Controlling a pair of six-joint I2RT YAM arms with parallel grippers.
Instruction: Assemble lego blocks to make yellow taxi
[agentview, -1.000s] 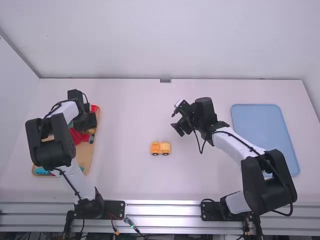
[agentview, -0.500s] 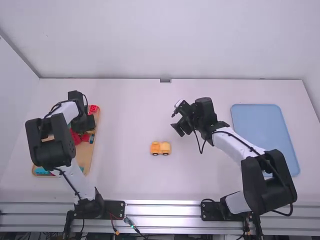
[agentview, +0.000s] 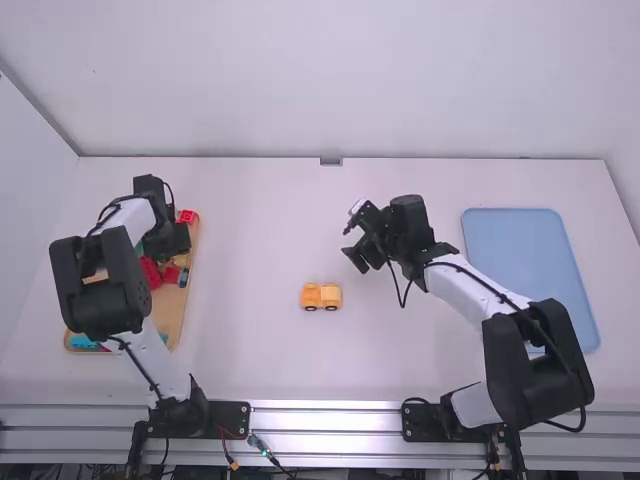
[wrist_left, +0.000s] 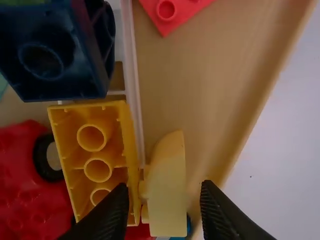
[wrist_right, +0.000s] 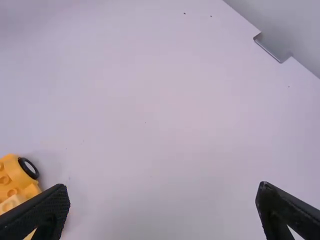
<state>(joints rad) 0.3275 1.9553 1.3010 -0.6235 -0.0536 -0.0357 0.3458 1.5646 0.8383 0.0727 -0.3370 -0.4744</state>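
Left gripper (agentview: 172, 240) is over the wooden tray (agentview: 170, 312) at the table's left side. Jaws are apart, not clamped: in the left wrist view a pale yellow curved block (wrist_left: 168, 192) shows between the fingertips, with a visible gap to one of them. That block is on its side, studs facing a hollow yellow block (wrist_left: 98, 165) right beside it, open side showing with round tubes inside. A dark blue block (wrist_left: 60, 62) sits just beside the hollow one, a red piece (wrist_left: 22, 175) with a black wheel (wrist_left: 47, 157) on another side of it. Red studded block (wrist_left: 175, 10) is in the same tray, apart from the yellow ones.

Right gripper (agentview: 356, 243) hangs over the mid table, jaws released and wide, nothing between them. Yellow toy car (agentview: 321, 296) stands upright on the table (agentview: 260, 230), between the wooden tray and the blue tray (agentview: 525, 260), nearer the camera than the right gripper. Two black wheels visible on its near side, body in two shades, orange-yellow and paler yellow
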